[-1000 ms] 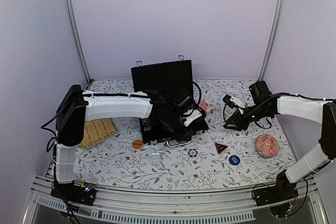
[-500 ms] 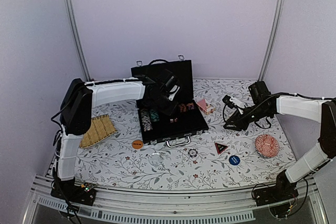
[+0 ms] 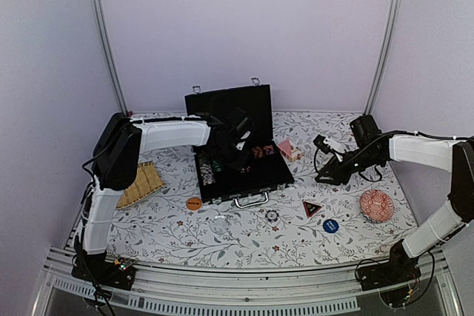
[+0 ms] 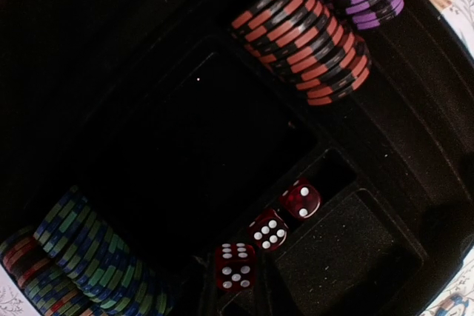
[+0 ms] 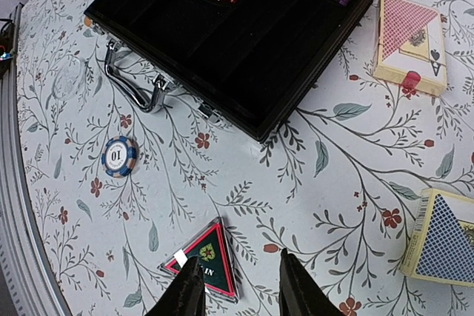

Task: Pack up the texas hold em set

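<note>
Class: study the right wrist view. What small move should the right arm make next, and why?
Probably lower the right end effector onto the triangular marker and close. Its jaws stand open and empty right beside the marker, which lies outside the open case.

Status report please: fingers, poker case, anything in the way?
Left fingers over case, state unclear. Right fingers open, empty. Case open, dice in; red deck, blue deck, chip outside. No obstruction seen.
</note>
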Controlling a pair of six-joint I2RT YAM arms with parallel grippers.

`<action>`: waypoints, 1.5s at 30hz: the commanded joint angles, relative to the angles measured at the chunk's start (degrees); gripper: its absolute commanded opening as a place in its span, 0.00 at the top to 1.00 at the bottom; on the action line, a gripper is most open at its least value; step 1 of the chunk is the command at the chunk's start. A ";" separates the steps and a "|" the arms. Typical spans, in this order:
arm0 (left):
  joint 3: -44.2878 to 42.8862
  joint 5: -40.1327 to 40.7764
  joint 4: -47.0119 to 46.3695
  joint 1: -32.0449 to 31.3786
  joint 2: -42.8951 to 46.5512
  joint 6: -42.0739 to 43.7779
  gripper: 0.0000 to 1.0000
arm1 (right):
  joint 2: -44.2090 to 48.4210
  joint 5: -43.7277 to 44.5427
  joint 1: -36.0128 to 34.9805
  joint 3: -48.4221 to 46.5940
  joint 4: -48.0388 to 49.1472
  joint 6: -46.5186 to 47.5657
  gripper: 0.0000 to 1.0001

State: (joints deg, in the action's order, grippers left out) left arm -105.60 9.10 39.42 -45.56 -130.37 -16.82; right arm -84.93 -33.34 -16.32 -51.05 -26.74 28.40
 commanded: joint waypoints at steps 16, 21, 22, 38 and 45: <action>-1.62 -3.14 0.85 1.51 -2.76 -1.80 0.93 | -1.82 -1.00 0.23 -1.56 -0.77 1.29 0.64; -1.28 -3.86 0.92 1.34 -1.30 -2.16 0.93 | -2.10 -0.96 0.23 -1.67 -0.98 1.38 0.64; -1.13 -3.79 0.90 1.31 -0.99 -2.19 0.92 | -2.17 -1.04 0.23 -1.66 -0.95 1.39 0.64; -1.11 -2.07 1.71 1.34 0.66 -2.47 0.75 | -3.13 -1.29 0.21 -2.03 -1.30 1.79 0.64; -0.90 -1.11 1.48 1.32 4.05 -2.04 0.68 | -3.49 -1.44 0.21 -2.09 -1.47 1.79 0.64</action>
State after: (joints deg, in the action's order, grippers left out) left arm -105.97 6.94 40.49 -44.73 -131.07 -18.76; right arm -87.61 -33.58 -16.32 -51.81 -27.62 29.56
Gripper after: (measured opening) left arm 0.296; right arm 0.359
